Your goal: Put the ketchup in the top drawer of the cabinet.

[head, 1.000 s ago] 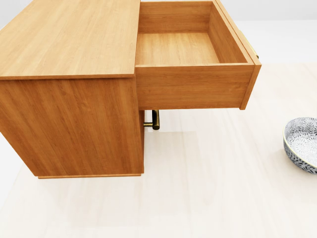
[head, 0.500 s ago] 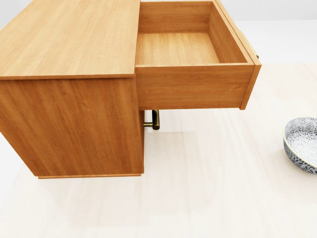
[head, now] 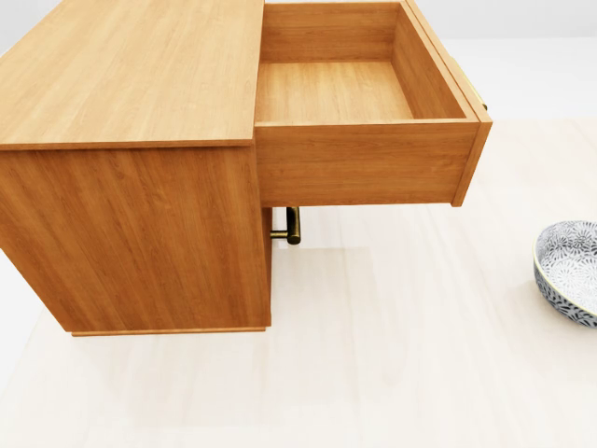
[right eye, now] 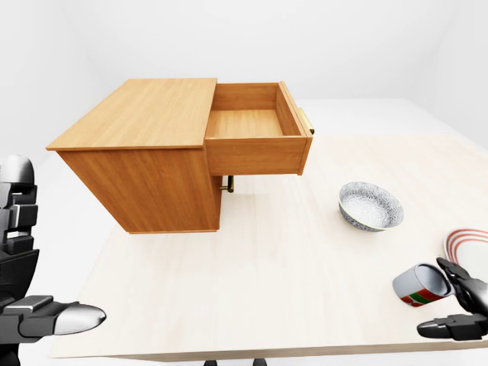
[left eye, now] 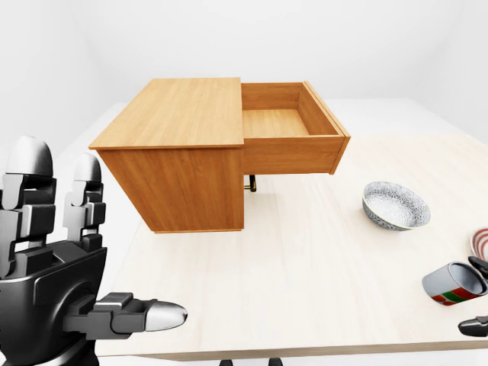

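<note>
The wooden cabinet [left eye: 174, 114] stands at the upper left of the table. Its top drawer [head: 331, 91] is pulled out to the right and holds nothing. The ketchup [right eye: 418, 286], a tilted container with a red and green label and a grey end, is at the lower right in the right-eye view. My right hand [right eye: 450, 301] sits just right of it, one finger above and the thumb below, spread and not closed round it. My left hand [left eye: 107, 236] is raised at the lower left, open, fingers upright, holding nothing.
A patterned grey bowl [right eye: 370, 206] rests on the table [right eye: 259, 274] to the right of the cabinet. A red-striped plate [right eye: 467, 239] shows at the right edge. A brass handle [head: 292, 226] of the lower drawer sticks out under the open drawer.
</note>
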Motion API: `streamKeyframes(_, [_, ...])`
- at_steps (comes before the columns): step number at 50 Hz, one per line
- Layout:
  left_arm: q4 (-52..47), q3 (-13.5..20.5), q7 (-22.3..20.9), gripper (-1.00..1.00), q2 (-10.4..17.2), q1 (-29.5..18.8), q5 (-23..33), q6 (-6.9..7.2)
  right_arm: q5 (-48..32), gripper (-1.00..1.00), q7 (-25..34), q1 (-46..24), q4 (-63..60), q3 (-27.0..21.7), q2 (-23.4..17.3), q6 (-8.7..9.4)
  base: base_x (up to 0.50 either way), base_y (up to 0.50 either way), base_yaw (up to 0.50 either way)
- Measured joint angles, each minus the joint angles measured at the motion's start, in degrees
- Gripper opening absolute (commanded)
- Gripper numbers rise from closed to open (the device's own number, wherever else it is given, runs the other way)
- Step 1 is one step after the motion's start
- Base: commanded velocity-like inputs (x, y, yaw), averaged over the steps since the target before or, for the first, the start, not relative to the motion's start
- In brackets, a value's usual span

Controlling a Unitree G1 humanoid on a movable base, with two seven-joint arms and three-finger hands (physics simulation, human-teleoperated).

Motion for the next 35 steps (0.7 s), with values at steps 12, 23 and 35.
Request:
streamKeyframes(12, [0.0, -0.5, -0.1, 1.0, -0.1, 0.3, 0.6, 0.0, 6.9, -0.25, 0.0, -5.2, 14.8, 7.4, -8.5, 0.0, 0.0, 0.0, 0.0])
streamKeyframes(23, [0.0, -0.9, -0.1, 1.0, -0.1, 0.4, 0.9, 0.0, 10.8, -1.0, 0.0, -10.0, 23.3, 14.7, -11.2, 0.01, 0.0, 0.0, 0.0])
streamKeyframes(35, [0.0, -0.9, 0.0, 1.0, 0.0, 0.2, 1.0, 0.0, 11.3, -1.0, 0.0, -12.4, 26.0, 18.0, -11.2, 0.0, 0.0, 0.0, 0.0])
